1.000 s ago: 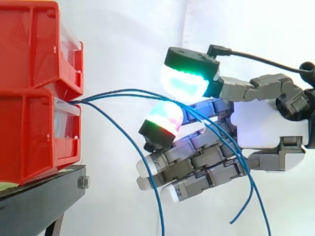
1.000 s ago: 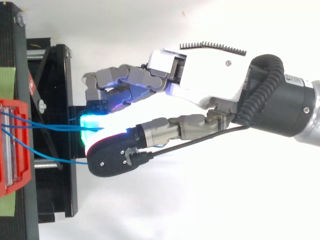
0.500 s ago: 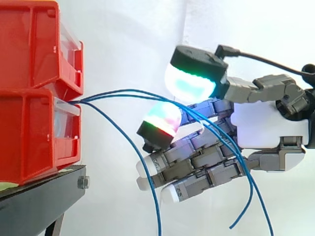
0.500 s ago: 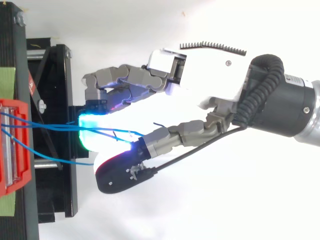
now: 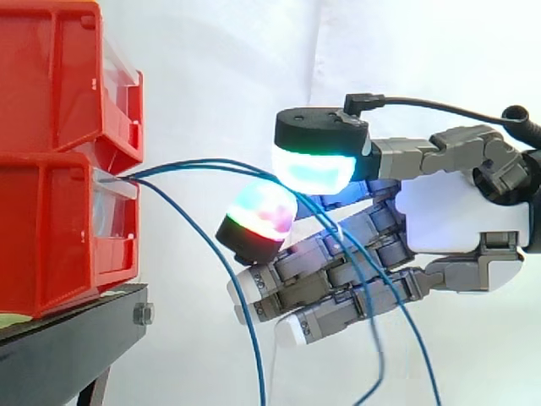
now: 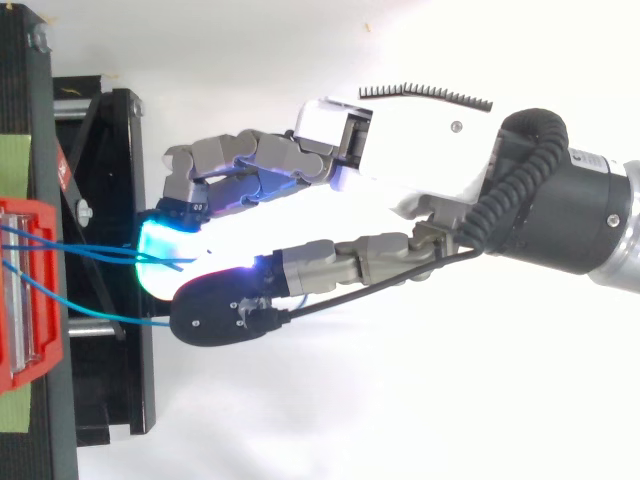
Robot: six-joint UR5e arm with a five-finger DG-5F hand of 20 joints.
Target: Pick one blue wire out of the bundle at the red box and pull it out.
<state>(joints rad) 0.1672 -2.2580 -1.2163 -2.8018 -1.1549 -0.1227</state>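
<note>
1. Side view: red bins [image 5: 51,169] are stacked at the left edge on a black stand [image 5: 76,330]. The blue wires [image 5: 194,163] leave the gap between the two bins and arc right toward centre frame.
2. Side view: the hand [image 5: 456,220] is centre-right, with its fingers pointing left. The thumb pad [image 5: 313,165] glows green-cyan and sits on top of a multicolour finger pad [image 5: 258,216]. The two upper wires are pinched between these pads and then trail down across the other curled fingers to the bottom edge. The third wire hangs free, left of the hand.
3. Top view: the red bin [image 6: 45,370] is at the left edge and the stand [image 6: 110,400] is beside it. The blue wires [image 6: 100,250] run right from the bin into the cyan pad [image 6: 155,265], with the thumb closed against it. The hand [image 6: 400,140] comes in from the right. One wire passes lower in the frame, under the thumb.
</note>
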